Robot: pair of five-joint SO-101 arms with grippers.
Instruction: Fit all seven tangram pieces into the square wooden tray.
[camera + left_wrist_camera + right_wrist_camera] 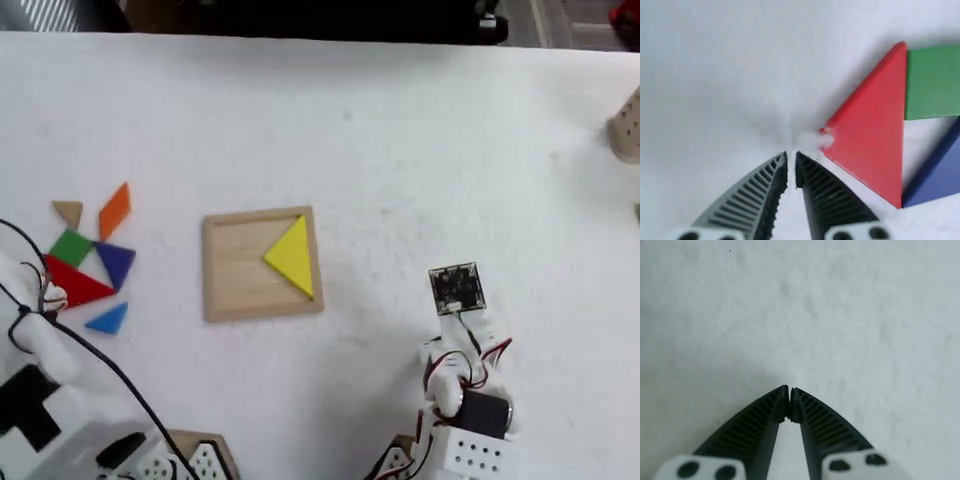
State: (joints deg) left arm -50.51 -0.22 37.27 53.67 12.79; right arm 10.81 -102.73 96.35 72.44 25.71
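Item 1. Square wooden tray (235, 272): we find it lying flat near the middle of the white table (400, 130).

Item 2. Yellow triangle (293, 256): large, seated inside the tray, in its right half, long edge along the right wall.

Items 3–8. Six loose pieces, clustered well to the left of the tray and flat on the table:
- tan triangle (68, 211), small, farthest from the tray on the far side of the cluster;
- orange parallelogram (115, 210), beside the tan piece, nearer the tray;
- green square (71, 247), mid-cluster;
- dark blue triangle (116, 262), on the cluster's tray side;
- red triangle (75, 283), large, touching the green square;
- light blue triangle (108, 319), small, on the cluster's near side.

Item 9. Left gripper (791, 159): left of the tray, tips just beside a corner of the red triangle, jaws drawn almost together and gripping nothing.

Item 10. Right gripper (790, 392): over bare table to the right of the tray, jaws closed and empty.

Item 11. Beige object (627, 125): far right of the tray at the table's edge, possibly a cone.
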